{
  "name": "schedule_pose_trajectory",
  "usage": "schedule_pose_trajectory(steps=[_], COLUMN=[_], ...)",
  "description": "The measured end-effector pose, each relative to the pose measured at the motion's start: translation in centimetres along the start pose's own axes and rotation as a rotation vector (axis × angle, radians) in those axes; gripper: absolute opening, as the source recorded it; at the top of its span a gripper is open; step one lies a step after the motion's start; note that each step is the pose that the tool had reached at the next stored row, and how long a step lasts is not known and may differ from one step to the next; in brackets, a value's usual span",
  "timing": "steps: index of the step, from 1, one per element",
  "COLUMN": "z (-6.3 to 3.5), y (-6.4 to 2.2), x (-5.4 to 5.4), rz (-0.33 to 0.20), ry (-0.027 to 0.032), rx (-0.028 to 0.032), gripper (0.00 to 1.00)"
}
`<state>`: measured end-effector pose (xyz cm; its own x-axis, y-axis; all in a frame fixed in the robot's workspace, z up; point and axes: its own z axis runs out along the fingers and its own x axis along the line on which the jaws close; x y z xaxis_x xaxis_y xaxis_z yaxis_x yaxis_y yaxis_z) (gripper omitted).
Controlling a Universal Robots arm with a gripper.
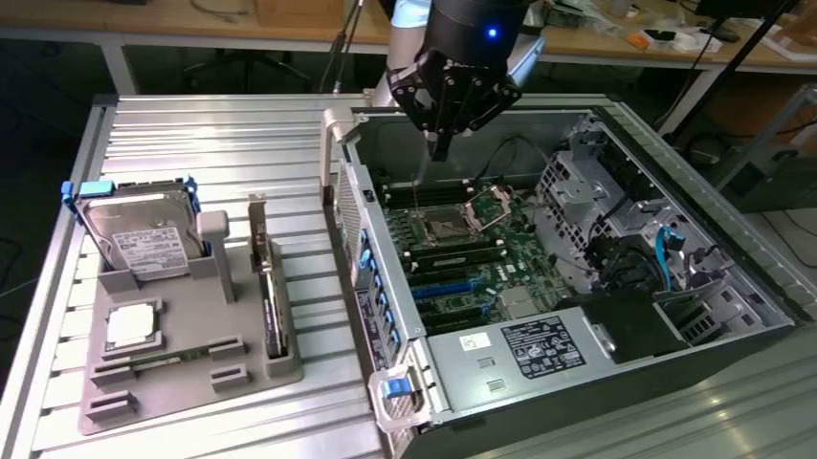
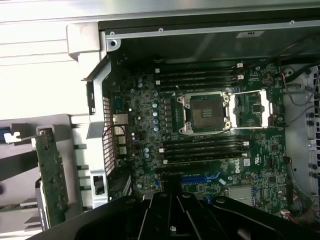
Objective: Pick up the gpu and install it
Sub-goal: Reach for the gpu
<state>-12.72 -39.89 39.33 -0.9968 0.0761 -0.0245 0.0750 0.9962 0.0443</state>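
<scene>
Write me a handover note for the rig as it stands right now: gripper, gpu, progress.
Gripper: shut, empty, hovering above the motherboard inside the open computer case.
Gpu: standing on edge in the grey holder tray, at the exterior view's left, beside the hard drive; untouched.
Done: nothing visible.
Left: pick-up and install.

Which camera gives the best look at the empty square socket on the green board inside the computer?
The wrist view: it looks straight down on the open socket, with its frame swung aside and memory slots on either side. The exterior view shows the same socket at a slant, from farther off.
</scene>
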Motion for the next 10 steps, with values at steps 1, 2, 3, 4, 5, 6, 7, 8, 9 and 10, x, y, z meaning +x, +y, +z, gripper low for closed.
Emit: schedule_pose_trajectory(steps=[1, 2, 3, 4, 5, 6, 7, 8, 9, 10], z=[0.0, 0.0, 0.0, -0.01, -0.01, -0.01, -0.01, -0.01, -0.01, -0.02], y=[0.0, -0.01, -0.01, -0.02, -0.02, -0.02, -0.03, -0.03, -0.04, -0.04], x=[0.05, 0.1, 0.14, 0.19, 0.25, 0.3, 0.37, 0.43, 0.48, 0.54], rz=[0.0, 0.0, 0.0, 0.0, 0.0, 0.0, 0.0, 0.0, 0.0, 0.0], ry=[0.0, 0.0, 0.0, 0.0, 0.0, 0.0, 0.0, 0.0, 0.0, 0.0], rx=[0.0, 0.0, 0.0, 0.0, 0.0, 0.0, -0.0001, 0.0, 0.0, 0.0], gripper=[0.11, 0.11, 0.11, 0.11, 0.11, 0.11, 0.11, 0.11, 0.11, 0.11])
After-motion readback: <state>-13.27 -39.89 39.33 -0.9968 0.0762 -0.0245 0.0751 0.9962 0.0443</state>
